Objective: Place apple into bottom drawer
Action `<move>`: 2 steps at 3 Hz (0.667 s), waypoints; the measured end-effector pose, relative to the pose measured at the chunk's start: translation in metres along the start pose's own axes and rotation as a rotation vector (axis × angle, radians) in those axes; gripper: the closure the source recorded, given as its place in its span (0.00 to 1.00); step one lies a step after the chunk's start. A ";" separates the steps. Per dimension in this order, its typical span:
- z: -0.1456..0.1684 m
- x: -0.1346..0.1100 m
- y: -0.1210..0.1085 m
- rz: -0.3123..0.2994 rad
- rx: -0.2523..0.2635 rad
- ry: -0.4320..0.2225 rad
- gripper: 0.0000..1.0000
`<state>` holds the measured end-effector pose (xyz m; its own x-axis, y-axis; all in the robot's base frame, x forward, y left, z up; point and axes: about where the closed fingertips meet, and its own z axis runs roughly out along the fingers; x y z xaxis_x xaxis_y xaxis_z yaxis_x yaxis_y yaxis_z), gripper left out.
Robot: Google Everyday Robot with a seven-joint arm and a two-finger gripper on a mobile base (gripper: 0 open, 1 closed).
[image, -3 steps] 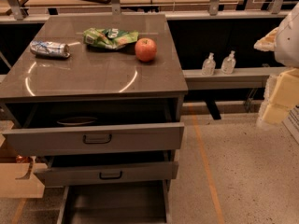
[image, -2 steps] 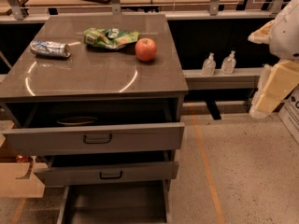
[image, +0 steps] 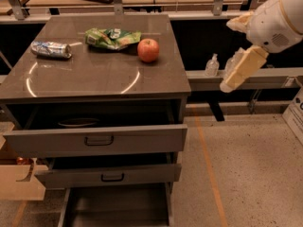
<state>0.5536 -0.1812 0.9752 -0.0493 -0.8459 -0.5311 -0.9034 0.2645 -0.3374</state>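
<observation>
Camera view: one apple (image: 148,50), three drawers (image: 97,140), tool (image: 235,76) upper right.

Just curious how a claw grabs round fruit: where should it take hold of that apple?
Probably from above, pinching the apple across its widest middle, since it is round and the green snack bag crowds its left. The gripper hangs far right, off the cabinet.

White rounded arm (image: 277,20) — cream gripper (image: 233,78), upper right

Gripper (image: 238,72) well right of apple (image: 148,50)
</observation>
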 end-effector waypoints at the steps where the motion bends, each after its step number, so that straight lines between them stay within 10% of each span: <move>1: 0.030 -0.020 -0.033 -0.001 0.035 -0.140 0.00; 2: 0.037 -0.023 -0.041 0.003 0.046 -0.166 0.00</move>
<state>0.6076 -0.1552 0.9726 0.0228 -0.7577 -0.6522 -0.8825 0.2912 -0.3692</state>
